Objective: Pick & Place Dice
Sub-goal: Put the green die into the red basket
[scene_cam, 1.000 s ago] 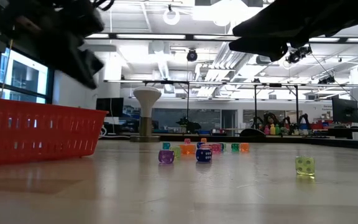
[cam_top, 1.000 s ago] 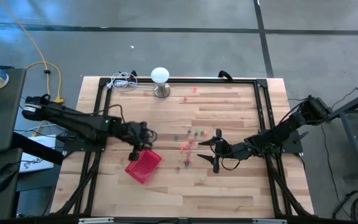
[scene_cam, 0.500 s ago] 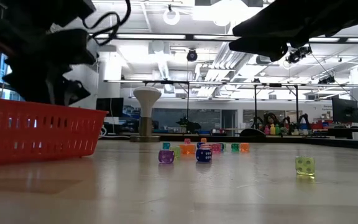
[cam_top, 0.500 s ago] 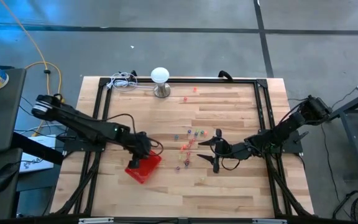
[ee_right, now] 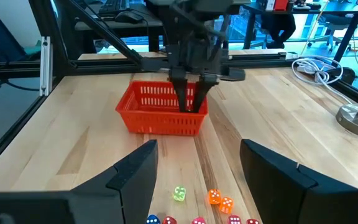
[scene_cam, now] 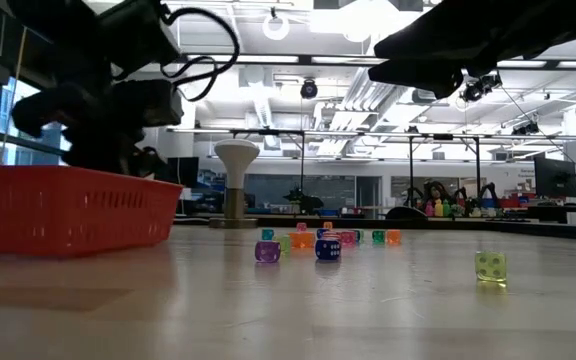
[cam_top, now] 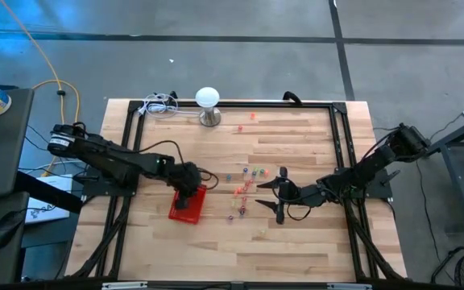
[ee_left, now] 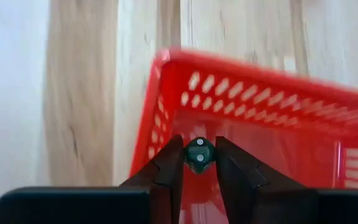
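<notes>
A small red mesh basket (cam_top: 182,211) (ee_right: 160,111) stands on the wooden table left of centre. My left gripper (cam_top: 187,187) (ee_right: 189,106) reaches down into it, shut on a green die (ee_left: 199,154). Several tiny dice (cam_top: 244,187) (scene_cam: 318,243) in orange, pink, blue and purple lie in a loose cluster mid-table, resting flat on the wood. A lime die (scene_cam: 490,266) (ee_right: 179,193) lies apart, nearer the front. My right gripper (cam_top: 267,196) (ee_right: 194,180) hovers open just right of the cluster, pointing toward the basket, nothing between its fingers. My left gripper pinches the green die's two opposite faces (ee_left: 199,144) between its two fingertips, at their free ends. The fingers slant down from the table's far side into the basket. The die hangs above the basket's floor. Whether a finger touches the basket's wall I cannot tell.
A white mushroom-shaped stand (cam_top: 207,101) and a coil of white cable (cam_top: 161,105) sit at the far edge. Two stray dice (cam_top: 246,122) lie near the far edge. Black frame rails (cam_top: 338,145) run along the table's sides. Bare wood lies near the front edge.
My left gripper has gone down into the basket, carrying the die. The basket has turned from diamond-wise to nearly square with the table and slid slightly toward the far edge.
</notes>
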Controlling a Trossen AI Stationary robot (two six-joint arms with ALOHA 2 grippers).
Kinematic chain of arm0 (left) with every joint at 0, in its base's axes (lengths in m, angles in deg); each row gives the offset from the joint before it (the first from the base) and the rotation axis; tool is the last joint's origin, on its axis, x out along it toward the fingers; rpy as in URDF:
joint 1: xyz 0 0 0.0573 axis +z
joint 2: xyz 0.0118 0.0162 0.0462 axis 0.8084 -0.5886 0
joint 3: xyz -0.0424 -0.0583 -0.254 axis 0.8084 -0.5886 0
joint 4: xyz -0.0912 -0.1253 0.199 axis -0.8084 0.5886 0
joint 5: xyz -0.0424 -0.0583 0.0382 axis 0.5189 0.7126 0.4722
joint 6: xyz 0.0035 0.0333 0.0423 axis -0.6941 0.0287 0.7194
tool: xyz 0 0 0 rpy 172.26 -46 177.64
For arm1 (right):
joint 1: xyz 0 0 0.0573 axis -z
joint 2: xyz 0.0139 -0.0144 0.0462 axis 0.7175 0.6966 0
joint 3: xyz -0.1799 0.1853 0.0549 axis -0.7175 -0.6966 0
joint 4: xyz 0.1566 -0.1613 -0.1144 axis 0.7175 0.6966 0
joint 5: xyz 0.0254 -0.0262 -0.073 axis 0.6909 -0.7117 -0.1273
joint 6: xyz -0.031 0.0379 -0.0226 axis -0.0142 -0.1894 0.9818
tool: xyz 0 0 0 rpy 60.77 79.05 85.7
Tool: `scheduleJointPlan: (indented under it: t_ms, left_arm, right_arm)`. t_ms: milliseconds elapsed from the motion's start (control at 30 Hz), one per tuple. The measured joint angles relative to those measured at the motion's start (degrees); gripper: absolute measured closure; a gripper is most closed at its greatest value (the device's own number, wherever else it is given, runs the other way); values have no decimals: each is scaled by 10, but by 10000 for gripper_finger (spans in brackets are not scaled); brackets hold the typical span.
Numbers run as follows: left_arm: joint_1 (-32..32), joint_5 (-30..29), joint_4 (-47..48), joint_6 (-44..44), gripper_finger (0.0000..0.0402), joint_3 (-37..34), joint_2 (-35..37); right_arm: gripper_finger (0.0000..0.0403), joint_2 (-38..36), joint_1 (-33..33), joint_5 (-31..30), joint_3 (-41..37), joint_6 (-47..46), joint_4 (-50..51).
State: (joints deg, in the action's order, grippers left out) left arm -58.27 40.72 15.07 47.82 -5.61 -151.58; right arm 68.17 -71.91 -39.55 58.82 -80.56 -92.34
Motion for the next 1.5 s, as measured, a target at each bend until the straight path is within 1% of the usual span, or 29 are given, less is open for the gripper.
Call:
scheduleJointPlan:
  t_ms: [267,400,533,733,867,1033,1200,1300,1367,1467,1500]
  left_arm:
    - [51,-3,-20,29,332,0,0]
    - [67,-3,-55,43,332,0,0]
    - [76,-3,-91,43,332,0,0]
    - [78,-5,-96,50,332,0,0]
    - [80,-29,-118,50,332,0,0]
    - [88,-31,-147,56,332,0,0]
    - [99,-30,-149,49,332,0,0]
    - [99,-12,-124,41,332,1,8]
    - [94,3,-71,45,332,12,16]
    - [82,7,14,35,332,27,21]
    - [78,8,29,32,332,30,21]
  right_arm:
    - [184,0,0,0,0,0,0]
    - [184,0,0,0,0,0,0]
    - [184,0,0,0,0,0,0]
    - [184,0,0,0,0,0,0]
    - [184,0,0,0,0,0,0]
    - [184,0,0,0,0,0,0]
    - [184,0,0,0,0,0,0]
    - [184,0,0,0,0,0,0]
    - [184,0,0,0,0,0,0]
    - [184,0,0,-1,0,0,0]
    - [184,0,0,-2,0,0,0]
